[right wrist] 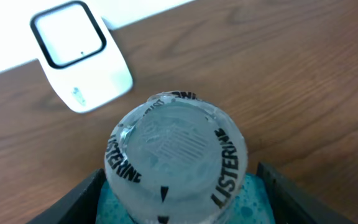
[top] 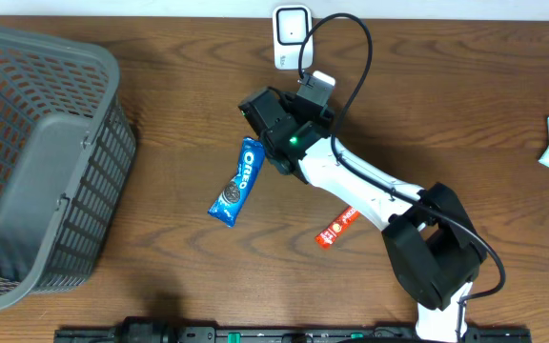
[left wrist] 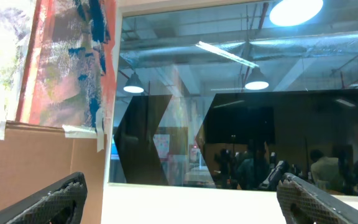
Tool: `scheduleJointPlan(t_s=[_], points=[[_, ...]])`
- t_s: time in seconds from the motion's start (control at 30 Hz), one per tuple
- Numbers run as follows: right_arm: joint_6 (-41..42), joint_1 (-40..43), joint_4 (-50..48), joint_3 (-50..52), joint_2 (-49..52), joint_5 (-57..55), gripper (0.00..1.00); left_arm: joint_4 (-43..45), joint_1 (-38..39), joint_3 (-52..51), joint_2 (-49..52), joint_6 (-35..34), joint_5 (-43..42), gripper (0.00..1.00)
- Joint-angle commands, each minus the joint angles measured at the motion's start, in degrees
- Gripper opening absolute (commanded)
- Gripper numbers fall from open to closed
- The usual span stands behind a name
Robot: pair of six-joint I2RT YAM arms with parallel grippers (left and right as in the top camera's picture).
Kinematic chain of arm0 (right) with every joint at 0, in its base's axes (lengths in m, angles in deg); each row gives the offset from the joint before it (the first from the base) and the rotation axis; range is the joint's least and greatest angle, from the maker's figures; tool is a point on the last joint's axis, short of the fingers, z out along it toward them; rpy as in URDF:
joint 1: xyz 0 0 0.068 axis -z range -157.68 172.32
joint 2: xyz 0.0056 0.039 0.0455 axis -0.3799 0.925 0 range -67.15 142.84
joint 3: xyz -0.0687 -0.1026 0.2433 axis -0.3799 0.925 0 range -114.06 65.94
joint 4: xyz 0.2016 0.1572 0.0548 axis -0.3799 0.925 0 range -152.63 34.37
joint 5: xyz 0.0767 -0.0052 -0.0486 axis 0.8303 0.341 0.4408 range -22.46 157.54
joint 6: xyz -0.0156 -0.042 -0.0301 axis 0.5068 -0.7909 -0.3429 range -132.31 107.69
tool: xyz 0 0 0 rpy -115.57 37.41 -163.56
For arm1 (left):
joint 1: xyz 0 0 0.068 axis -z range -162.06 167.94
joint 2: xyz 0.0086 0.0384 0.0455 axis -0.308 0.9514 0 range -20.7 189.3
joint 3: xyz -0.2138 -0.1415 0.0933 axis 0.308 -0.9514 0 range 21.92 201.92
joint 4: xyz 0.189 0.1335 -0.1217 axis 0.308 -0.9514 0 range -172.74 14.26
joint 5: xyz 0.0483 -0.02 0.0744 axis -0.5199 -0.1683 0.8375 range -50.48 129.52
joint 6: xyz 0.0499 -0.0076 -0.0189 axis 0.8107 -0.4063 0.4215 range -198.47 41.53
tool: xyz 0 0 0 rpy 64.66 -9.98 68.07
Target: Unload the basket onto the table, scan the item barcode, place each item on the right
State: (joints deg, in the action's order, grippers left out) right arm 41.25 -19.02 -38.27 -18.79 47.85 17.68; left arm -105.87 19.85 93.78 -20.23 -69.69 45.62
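Right gripper (right wrist: 185, 200) is clamped on the Listerine bottle (right wrist: 176, 152); its cap is turned toward the wrist camera, long axis seen end-on.

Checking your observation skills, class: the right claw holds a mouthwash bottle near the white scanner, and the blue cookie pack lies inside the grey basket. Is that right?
No. The overhead view shows the blue cookie pack lying on the table, outside the grey basket. The right claw does hold the mouthwash bottle near the white scanner.
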Motion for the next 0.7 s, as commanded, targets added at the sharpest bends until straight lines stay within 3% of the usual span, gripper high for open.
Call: scheduleJointPlan(t_s=[0.0, 0.2, 0.67], points=[[0.8, -0.2, 0.6, 0.2, 1.5, -2.5, 0.23, 0.4, -0.2, -0.1, -0.3, -0.5, -0.8, 0.98], [0.8, -0.3, 1.2, 0.2, 2.4, -2.3, 0.25, 0.4, -0.2, -0.1, -0.3, -0.5, -0.8, 0.98], [-3.1, -1.5, 1.9, 0.1, 2.1, -2.3, 0.62, 0.3, -0.2, -0.1, -0.3, -0.5, -1.0, 0.98]])
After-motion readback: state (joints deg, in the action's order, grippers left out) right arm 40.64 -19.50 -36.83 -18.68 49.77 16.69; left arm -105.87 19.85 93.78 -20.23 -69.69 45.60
